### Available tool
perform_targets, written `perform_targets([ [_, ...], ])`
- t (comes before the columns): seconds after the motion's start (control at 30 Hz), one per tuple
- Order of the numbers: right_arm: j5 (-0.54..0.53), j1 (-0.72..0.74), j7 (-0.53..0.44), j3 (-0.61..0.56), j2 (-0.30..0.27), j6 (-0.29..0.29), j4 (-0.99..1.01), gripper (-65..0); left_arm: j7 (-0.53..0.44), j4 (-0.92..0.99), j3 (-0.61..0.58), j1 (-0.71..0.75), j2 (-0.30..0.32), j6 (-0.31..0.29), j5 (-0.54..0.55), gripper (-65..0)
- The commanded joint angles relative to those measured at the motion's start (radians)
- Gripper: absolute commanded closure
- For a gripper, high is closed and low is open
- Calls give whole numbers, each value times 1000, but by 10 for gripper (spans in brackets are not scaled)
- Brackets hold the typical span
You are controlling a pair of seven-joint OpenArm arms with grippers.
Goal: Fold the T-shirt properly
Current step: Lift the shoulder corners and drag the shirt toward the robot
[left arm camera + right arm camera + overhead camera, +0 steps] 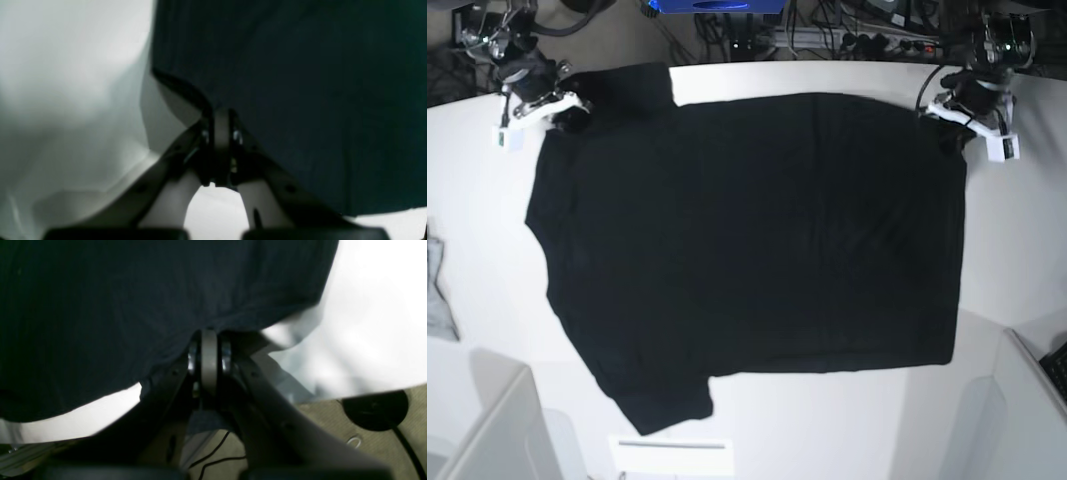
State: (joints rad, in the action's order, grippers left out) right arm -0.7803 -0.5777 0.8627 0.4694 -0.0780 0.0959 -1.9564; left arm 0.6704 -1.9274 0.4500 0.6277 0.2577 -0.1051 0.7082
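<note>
**Both tools clamped on the far edge of the spread T-shirt**

With its far edge lifted by both tools, the T-shirt (pixel 747 250) lies plain-side up on the white worktop (pixel 1017 260), covering most of it. Its long axis runs across the base view: the straight hem is at that view's right, the sleeves at its left, one sleeve near the far edge and the other near the near edge. No print shows on the upper face.

The left tool (pixel 221 115) sits at the far hem corner, on the base view's right. Its jaws stand narrow, pressed together on the edge of the black cloth; in its wrist view the fabric spreads ahead of and to the right of the tool, with bare worktop to its left.

The right tool (pixel 209 340) sits at the far sleeve end, on the base view's left. Its jaws are likewise narrow and pinched on the shirt's edge; the cloth fills the area ahead of it and to its left, with worktop to its right.

A small grey cloth (pixel 437 290) lies at the worktop's edge, well apart from both tools. No containers are visible holding anything.
</note>
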Motion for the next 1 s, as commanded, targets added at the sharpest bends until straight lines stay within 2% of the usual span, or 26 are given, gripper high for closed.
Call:
perform_targets([
  [0.0,-14,15,-3,24,-7,-6,-27,0,16,-16,7,-9,9,-6,6,0],
  [0.23,-14,166,145,107,-7,-17,-25,0,111,-8,7,-122,7,-5,4,0],
  [0.33,-14,230,206,130,-29,-17,-21,0,160,-5,7,-171,7,0,3,0],
  [0.4,-14,267,234,136,-32,-18,-19,0,176,-1,7,-194,7,38,3,0],
  [0.5,-12,310,246,130,-33,-18,-16,0,179,7,5,-228,9,69,3,0],
  [0.57,-12,338,249,127,-33,-18,7,0,179,7,5,-243,10,69,3,0],
  [0.83,-12,486,287,127,-50,-18,173,0,179,84,5,-300,12,112,3,0],
  [0.97,-1,539,280,58,-73,-18,246,0,179,133,5,-328,12,114,3,0],
])
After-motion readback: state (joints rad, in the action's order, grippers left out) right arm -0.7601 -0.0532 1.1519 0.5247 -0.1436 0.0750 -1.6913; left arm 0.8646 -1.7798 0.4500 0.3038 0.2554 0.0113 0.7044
